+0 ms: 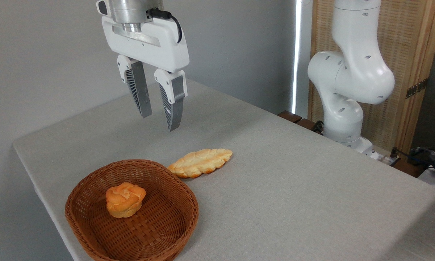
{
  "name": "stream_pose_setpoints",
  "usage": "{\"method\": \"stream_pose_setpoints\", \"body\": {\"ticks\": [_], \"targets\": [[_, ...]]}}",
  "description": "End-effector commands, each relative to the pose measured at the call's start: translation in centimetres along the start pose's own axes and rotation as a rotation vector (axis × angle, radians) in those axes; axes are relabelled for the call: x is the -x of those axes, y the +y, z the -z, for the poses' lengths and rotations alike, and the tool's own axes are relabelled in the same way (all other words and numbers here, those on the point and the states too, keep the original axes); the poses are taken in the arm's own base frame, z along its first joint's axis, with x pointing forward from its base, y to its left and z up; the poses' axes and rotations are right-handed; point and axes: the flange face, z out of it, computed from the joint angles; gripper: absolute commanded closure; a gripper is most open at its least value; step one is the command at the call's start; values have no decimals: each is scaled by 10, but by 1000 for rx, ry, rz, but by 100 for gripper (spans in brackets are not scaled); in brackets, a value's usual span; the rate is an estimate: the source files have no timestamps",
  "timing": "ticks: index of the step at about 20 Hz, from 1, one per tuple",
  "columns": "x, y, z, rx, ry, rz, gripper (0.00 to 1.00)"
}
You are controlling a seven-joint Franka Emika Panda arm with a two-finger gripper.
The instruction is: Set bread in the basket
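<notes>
High in the upper left of the frame we see the end effector [160, 122], its two fingers parted and holding nothing. Below it, at lower left, the basket [188, 197] sits on the table [293, 188] with a small round bun [125, 199] inside. The bread [200, 162] lies just right of the basket rim, below and to the right of the fingers, its long axis running from lower left up to the right.
</notes>
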Motion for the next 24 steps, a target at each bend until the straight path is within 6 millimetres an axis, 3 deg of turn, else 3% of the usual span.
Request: {"method": "stream_pose_setpoints", "body": {"ticks": [1, 18, 24], "targets": [[3, -3, 7, 25, 1, 19, 0], [3, -3, 5, 26, 0, 20, 0], [10, 10, 0, 30, -9, 7, 0]]}}
